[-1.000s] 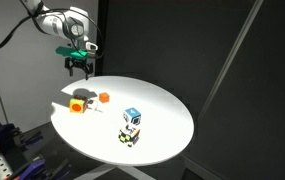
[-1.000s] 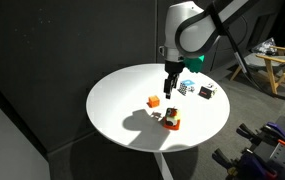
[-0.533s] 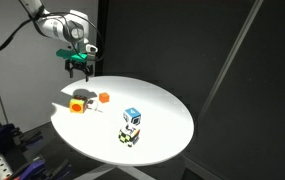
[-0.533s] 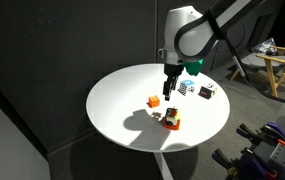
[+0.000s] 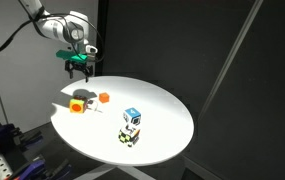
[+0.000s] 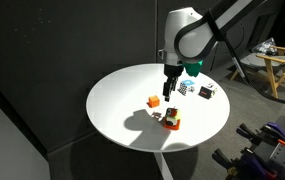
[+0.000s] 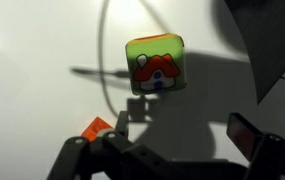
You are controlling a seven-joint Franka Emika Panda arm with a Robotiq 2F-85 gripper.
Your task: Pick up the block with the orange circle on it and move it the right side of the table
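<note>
Your gripper (image 5: 78, 70) hangs in the air over the far rim of the table (image 5: 167, 112), a large round white top set against a dark backdrop. Its two fingers stand parted with nothing between them.

The block with the orange circle (image 5: 78, 103) sits on the table below the gripper, apart from it and untouched. In an exterior view it reads as a small cube, bright yellow on the side facing the camera, with a darker top. In an exterior view from another angle, the same block (image 6: 171, 119) shows reddish and dark faces near the table's edge. The wrist view looks straight down on it (image 7: 156, 65). There its upper face is yellow-green with rounded corners and an orange strip along one edge. That face carries a rounded red-orange mark with a small white and blue detail beneath it.

A smaller plain orange cube (image 5: 104, 97) lies near the block without touching it. In the wrist view it (image 7: 99, 127) peeks out beside the gripper's dark frame.

Well apart from these, a blue-topped white cube (image 5: 132, 116) stands with a darker patterned cube (image 5: 129, 136) just beside it.
</note>
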